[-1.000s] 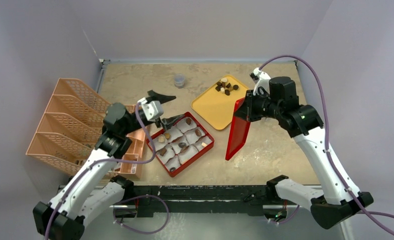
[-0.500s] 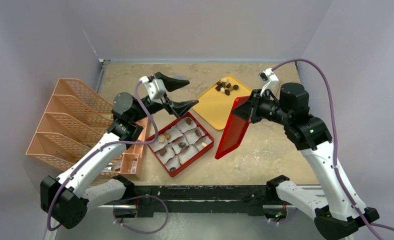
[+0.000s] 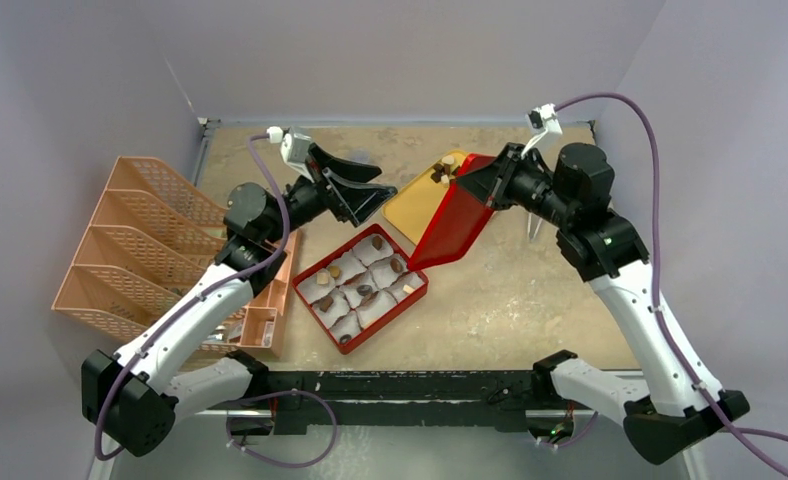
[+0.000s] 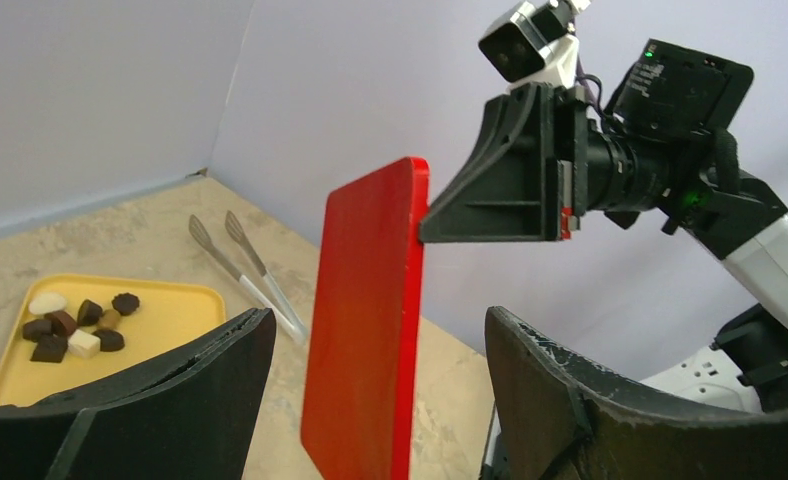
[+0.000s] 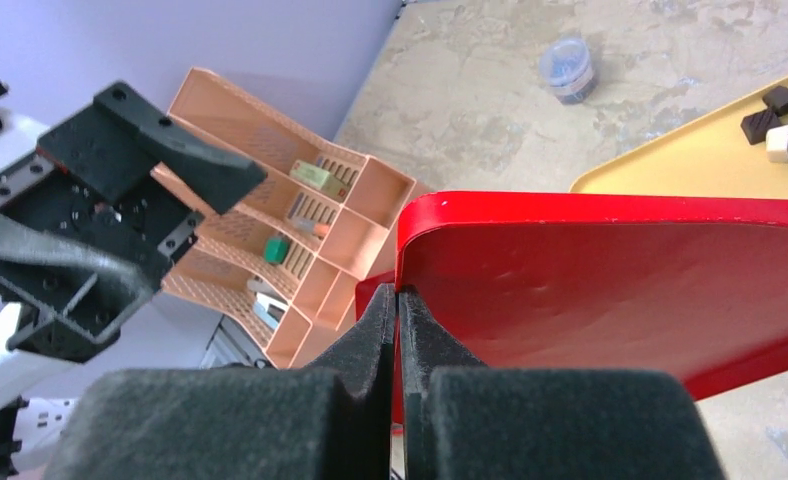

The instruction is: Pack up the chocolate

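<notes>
I had swung the red lid (image 3: 450,225) up and left, tilted over the red box's (image 3: 385,322) far corner, right gripper (image 5: 398,305) clenched on its edge, left gripper (image 3: 382,183) risen wide open and empty — chocolate (image 3: 397,266) lay in the box below both, the rest on the yellow tray (image 3: 410,205) behind the lid.

We find the lid (image 3: 450,222) pinched in the right tool (image 5: 400,310), slanting down to its left toward the box (image 3: 395,318) on the bench (image 3: 530,300). The left tool (image 3: 370,185) sits left of the lid, apart from it. Behind the tools lies the tray (image 4: 170,315) carrying the chocolate (image 4: 75,325), with tongs (image 4: 250,270) to its right. The rack (image 3: 130,250) stands left of the left tool.
</notes>
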`<control>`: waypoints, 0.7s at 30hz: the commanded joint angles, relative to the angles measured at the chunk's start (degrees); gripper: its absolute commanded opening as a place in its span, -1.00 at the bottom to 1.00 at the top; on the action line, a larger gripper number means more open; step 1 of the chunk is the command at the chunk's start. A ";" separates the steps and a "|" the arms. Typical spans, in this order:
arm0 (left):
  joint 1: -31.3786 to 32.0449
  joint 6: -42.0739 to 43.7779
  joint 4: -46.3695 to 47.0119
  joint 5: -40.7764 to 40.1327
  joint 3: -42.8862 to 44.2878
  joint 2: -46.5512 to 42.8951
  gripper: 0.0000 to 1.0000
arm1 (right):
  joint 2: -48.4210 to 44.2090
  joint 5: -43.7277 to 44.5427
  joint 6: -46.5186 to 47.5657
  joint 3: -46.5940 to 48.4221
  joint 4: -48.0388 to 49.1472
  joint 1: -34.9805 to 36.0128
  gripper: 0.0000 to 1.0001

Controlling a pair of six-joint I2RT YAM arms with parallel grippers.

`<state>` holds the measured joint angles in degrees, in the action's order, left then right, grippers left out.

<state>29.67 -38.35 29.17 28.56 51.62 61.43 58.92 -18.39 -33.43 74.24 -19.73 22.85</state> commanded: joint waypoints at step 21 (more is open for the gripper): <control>2.94 5.15 5.08 0.29 -0.88 9.97 0.50 | 9.35 1.95 -6.78 6.50 17.11 0.38 -1.00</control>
<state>31.44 -36.14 31.66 29.50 47.99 69.93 68.10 -17.37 -39.09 77.14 -8.91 22.87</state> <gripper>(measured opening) 0.760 0.005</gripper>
